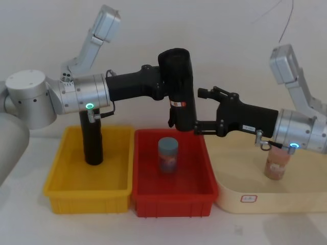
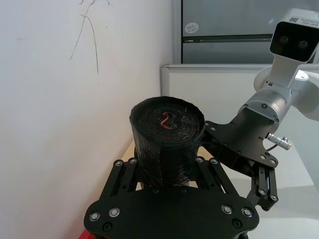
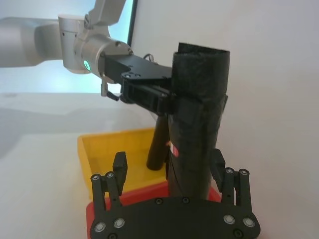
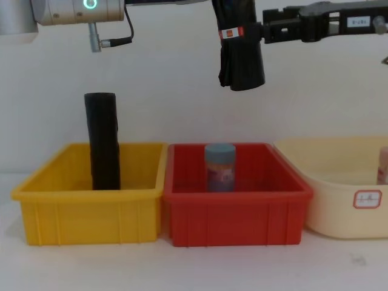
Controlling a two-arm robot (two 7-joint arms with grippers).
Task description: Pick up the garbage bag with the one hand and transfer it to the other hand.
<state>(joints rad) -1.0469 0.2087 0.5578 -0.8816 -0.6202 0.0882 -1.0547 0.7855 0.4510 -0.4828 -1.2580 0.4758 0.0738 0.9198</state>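
Note:
The garbage bag (image 1: 180,76), a tall black roll with a red-and-white label band, hangs upright in the air above the red bin (image 1: 173,198). My left gripper (image 1: 169,93), on the arm with the green-lit ring, is shut on the roll's upper half (image 2: 167,167). From the other side my right gripper (image 1: 200,110), on the arm with the blue-lit ring, stands open around the roll's lower part (image 3: 168,165). One right finger (image 3: 217,162) sits close against the bag and the other (image 3: 119,168) is well clear. In the chest view the bag (image 4: 240,54) hangs high, with the right gripper (image 4: 268,29) beside its label.
A plain black roll (image 1: 93,143) stands in the yellow bin (image 1: 87,194) on the left. The red bin holds a blue-lidded jar (image 1: 167,154). A cream tray (image 1: 265,204) on the right holds another jar (image 1: 276,166). A white wall is close behind.

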